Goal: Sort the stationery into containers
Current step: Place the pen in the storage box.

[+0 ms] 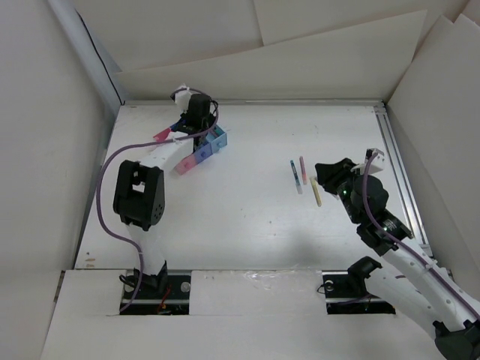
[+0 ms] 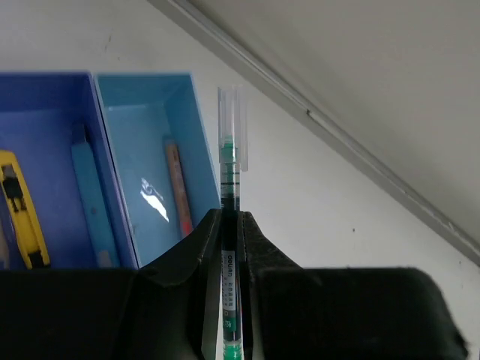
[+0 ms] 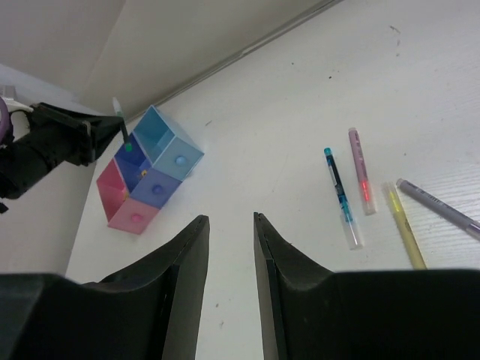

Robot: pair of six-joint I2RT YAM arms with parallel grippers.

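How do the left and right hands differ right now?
The left hand is shut on a green pen; the right hand is open and holds nothing. The left hand is beside the light blue bin, while the right hand is near the loose pens. Both are black.

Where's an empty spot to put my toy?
The wide middle of the table, between the bins and the loose pens, is bare. It is crowded at the bins, where the left tool holds a green pen.
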